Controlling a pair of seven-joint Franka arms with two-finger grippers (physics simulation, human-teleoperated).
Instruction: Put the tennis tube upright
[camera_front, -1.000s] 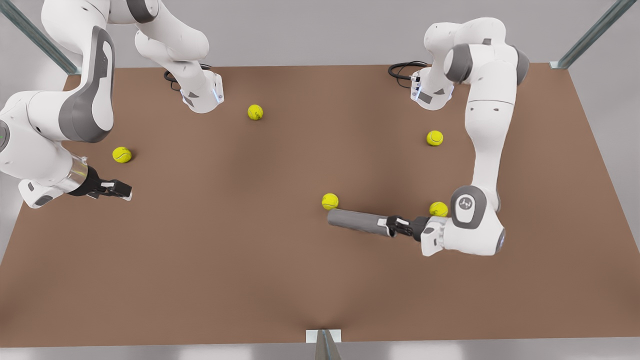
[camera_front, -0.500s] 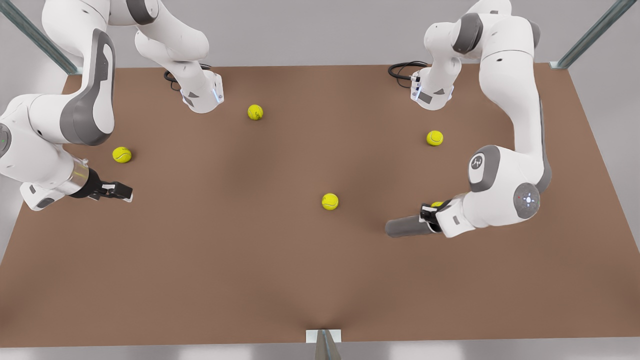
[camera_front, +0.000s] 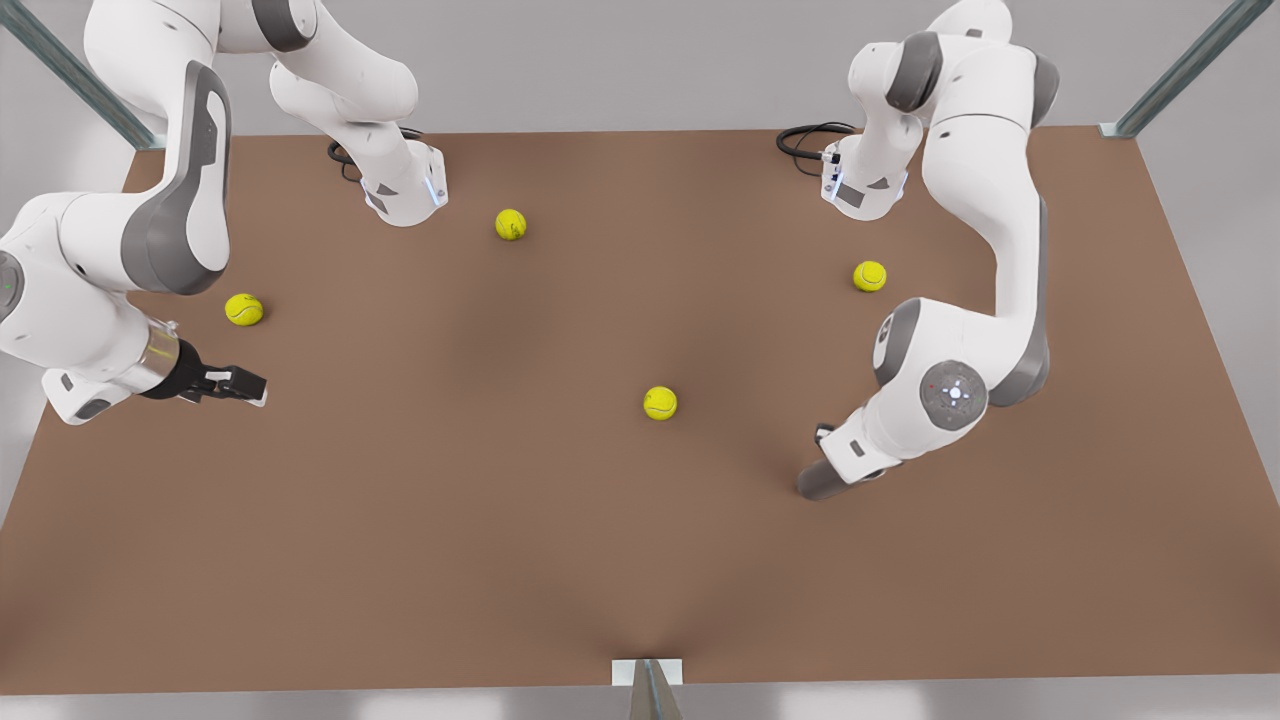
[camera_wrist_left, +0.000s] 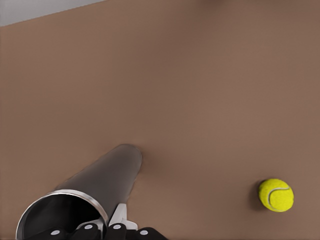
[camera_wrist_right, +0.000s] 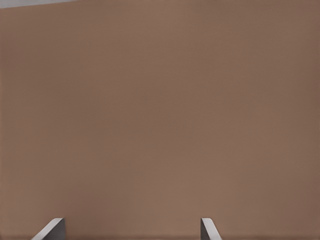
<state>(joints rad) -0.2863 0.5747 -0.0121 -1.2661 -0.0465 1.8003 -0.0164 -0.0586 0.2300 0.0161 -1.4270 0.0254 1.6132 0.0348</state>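
The left hand (camera_wrist_left: 107, 231), clamped on the silvery rim of the slim dark-grey metallic tennis tube (camera_wrist_left: 102, 182), tilts it toward vertical on the brown surface (camera_front: 500, 500), while the right hand (camera_front: 240, 384) waits, fingers apart.

tennis tube (camera_wrist_left: 102, 182) | dark-grey cylinder, silvery open rim | tilted, far end on table

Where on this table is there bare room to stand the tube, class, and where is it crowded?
Free: the wide brown strip of table along the near edge, and the stretch between the middle tennis ball and the right end effector. Crowded: around the tennis tube, held at its rim by the left end effector, under that arm.
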